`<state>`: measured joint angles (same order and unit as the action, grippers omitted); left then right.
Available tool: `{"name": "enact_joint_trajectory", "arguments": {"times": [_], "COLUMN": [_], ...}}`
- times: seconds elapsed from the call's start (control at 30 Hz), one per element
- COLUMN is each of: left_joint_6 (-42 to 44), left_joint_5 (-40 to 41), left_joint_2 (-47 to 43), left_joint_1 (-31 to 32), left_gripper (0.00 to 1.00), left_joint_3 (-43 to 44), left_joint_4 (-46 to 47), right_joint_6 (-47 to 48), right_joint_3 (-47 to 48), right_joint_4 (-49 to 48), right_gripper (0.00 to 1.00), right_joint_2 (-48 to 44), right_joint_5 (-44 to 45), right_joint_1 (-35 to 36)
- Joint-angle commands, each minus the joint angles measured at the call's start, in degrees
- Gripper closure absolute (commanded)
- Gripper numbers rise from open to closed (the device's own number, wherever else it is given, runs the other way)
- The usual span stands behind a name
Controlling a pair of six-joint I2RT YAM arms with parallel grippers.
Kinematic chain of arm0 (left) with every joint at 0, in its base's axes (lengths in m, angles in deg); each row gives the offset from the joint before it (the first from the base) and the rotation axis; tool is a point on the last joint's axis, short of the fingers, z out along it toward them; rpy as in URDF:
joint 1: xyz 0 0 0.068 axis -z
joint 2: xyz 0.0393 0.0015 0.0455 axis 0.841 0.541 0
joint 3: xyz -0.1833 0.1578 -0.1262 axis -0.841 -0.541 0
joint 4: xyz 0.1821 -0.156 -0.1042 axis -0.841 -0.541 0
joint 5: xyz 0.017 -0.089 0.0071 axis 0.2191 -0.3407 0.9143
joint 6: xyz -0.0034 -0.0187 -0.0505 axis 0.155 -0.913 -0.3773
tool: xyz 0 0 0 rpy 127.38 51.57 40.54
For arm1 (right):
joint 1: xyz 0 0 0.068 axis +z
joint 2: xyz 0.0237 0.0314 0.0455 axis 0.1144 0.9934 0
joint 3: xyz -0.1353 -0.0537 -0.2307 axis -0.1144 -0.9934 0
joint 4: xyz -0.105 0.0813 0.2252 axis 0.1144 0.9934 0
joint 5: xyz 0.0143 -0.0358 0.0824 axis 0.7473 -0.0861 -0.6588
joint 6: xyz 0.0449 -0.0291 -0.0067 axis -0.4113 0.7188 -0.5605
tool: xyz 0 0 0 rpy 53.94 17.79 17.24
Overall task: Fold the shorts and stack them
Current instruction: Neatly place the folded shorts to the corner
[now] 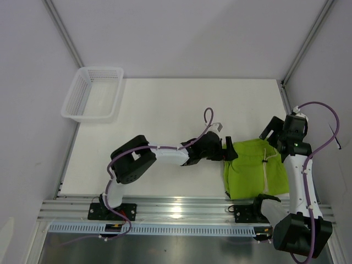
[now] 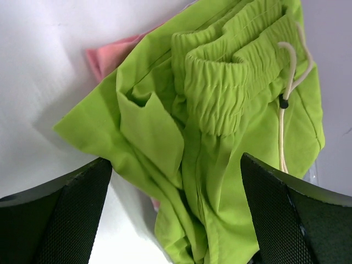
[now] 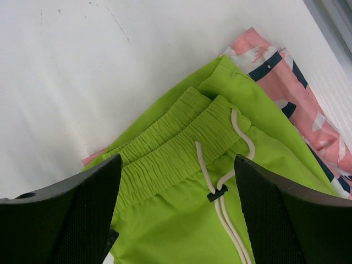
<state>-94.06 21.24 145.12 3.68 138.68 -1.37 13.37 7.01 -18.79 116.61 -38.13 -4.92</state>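
Note:
The lime green shorts (image 1: pixel 254 168) lie bunched and folded over at the table's right side. Their elastic waistband (image 3: pixel 176 143) and white drawstring (image 3: pixel 220 181) face up. They rest on the pink printed shorts (image 3: pixel 286 71), which peek out from under the edges (image 2: pixel 110 52). My left gripper (image 1: pixel 230 149) stands open at the green shorts' left edge, its jaws straddling the green fabric (image 2: pixel 175 165) without pinching it. Over the waistband on the right hangs my right gripper (image 1: pixel 273 142), also open, with the cord toggle lying on the shorts below.
A white mesh basket (image 1: pixel 93 93) stands at the table's far left corner. The white table (image 1: pixel 181 104) is bounded by a metal rail (image 1: pixel 176 208) at the near edge, and grey walls close in on both sides.

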Motion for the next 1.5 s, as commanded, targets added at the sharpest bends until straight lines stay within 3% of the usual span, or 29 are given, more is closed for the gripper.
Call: {"name": "enact_joint_trajectory", "arguments": {"times": [0.0,0.13,0.23,0.27,0.33,0.37,0.47,0.57,0.63,0.7,0.73,0.9,1.03,1.27,1.47], "left_joint_6": [-0.6,-0.5,0.0,0.6,2.1,2.8,4.9,6.1,7.1,7.9,7.9,7.2,7.2,11.4,15.3], "left_joint_5": [0.5,-1.4,-1.2,-1.0,-0.1,1.7,4.4,5.9,5.8,5.2,4.7,6.3,4.7,7.8,11.9], "left_joint_2": [2.1,5.1,5.6,5.5,5.4,5.0,4.3,4.2,5.0,6.2,6.4,4.7,-1.1,-17.3,-32.9], "left_joint_1": [-0.4,-0.3,-0.5,-0.5,-0.5,-0.5,-0.4,-0.5,-0.4,-0.3,-0.4,-0.5,-2.5,-6.0,-9.9], "left_gripper": [0.01,0.07,0.23,0.35,0.48,0.61,0.75,0.76,0.74,0.51,0.32,0.02,0.01,0.01,0.01], "left_joint_3": [1.6,3.4,3.2,4.7,3.1,3.0,1.5,0.5,0.8,2.3,3.4,1.8,-2.1,-11.4,-17.5], "left_joint_4": [7.9,8.2,10.0,10.3,10.9,11.3,13.4,16.6,17.3,16.7,14.6,11.7,11.7,7.0,-3.6], "right_joint_6": [1.2,1.3,1.2,1.2,1.1,1.1,1.1,0.9,0.7,0.3,0.2,-0.5,-1.1,-1.2,0.2], "right_joint_3": [0.1,0.1,0.1,0.1,0.0,-0.1,-0.6,-1.5,-2.1,-2.6,-2.6,-2.7,-2.4,-2.5,-0.7], "right_joint_4": [-1.5,-1.6,-1.7,-1.7,-1.8,-1.8,-2.1,-2.8,-3.4,-3.7,-3.9,-4.6,-5.5,-10.5,-15.1], "right_gripper": [0.16,0.16,0.16,0.16,0.16,0.16,0.16,0.15,0.15,0.15,0.15,0.15,0.15,0.01,0.00], "right_joint_2": [-0.8,-0.9,-0.9,-0.9,-1.0,-1.0,-1.1,-0.9,-0.6,0.1,0.4,0.6,0.1,-3.8,-8.3], "right_joint_5": [-0.5,-0.5,-0.7,-0.9,-1.0,-1.0,-1.4,-2.0,-2.8,-2.9,-4.6,-5.8,-7.4,-12.1,-8.1], "right_joint_1": [-0.3,-0.2,-0.2,-0.2,-0.2,-0.2,-0.2,-0.2,-0.2,-0.3,-0.2,-0.2,-0.2,0.9,9.3]}}
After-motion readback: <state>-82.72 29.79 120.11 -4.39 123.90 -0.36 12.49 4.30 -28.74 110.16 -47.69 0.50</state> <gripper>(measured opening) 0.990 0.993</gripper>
